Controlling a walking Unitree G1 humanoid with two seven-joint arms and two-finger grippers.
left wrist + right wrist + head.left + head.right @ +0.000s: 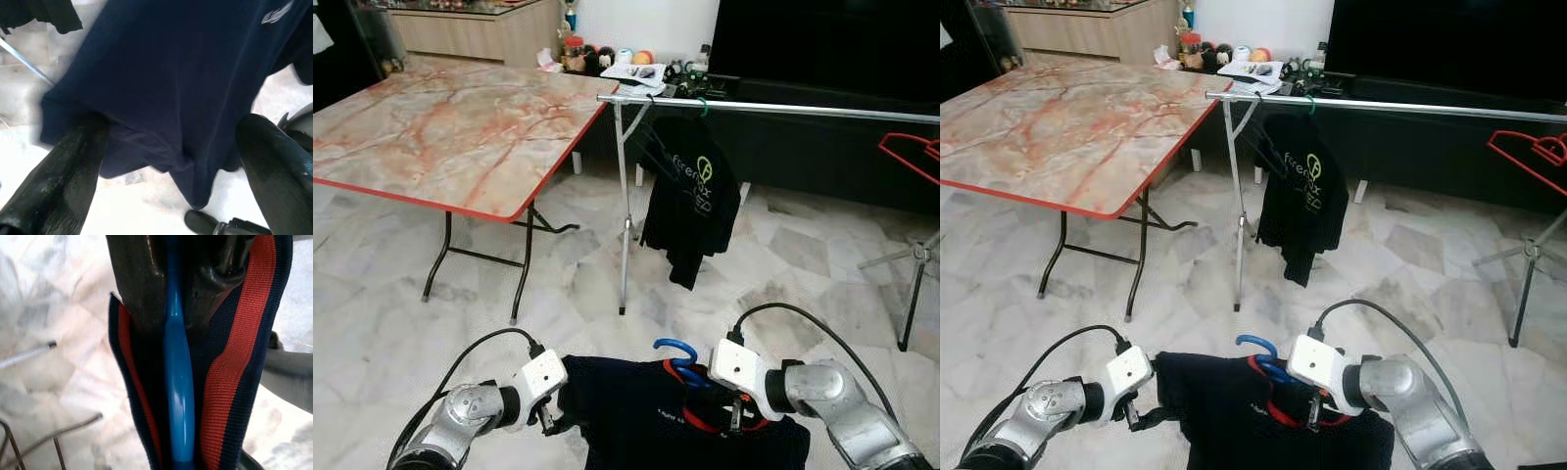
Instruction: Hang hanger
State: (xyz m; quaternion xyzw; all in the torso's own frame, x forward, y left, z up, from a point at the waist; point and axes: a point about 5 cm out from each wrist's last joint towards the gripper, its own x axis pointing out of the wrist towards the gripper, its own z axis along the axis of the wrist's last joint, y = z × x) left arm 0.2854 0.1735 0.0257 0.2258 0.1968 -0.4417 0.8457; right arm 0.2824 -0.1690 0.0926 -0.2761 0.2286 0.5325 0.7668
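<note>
A blue hanger (677, 349) carries a navy shirt (636, 411) with a red-striped collar (227, 362), held low in front of me. My right gripper (736, 416) is shut on the hanger's neck (178, 377), just under the hook. At the shirt's left shoulder my left gripper (546, 416) is open, its fingers (63, 181) spread wide on either side of the cloth (171, 73). Ahead, a silver rail (783, 108) runs across at chest height. A black shirt (690, 191) hangs from it on a green hanger (702, 106).
A marble-patterned folding table (440, 117) with a red edge stands at the left. The rack's post (625, 225) stands beside it. A red hanger (911, 152) hangs at the far right, above another rack leg (913, 294). A dark TV cabinet (822, 147) is behind.
</note>
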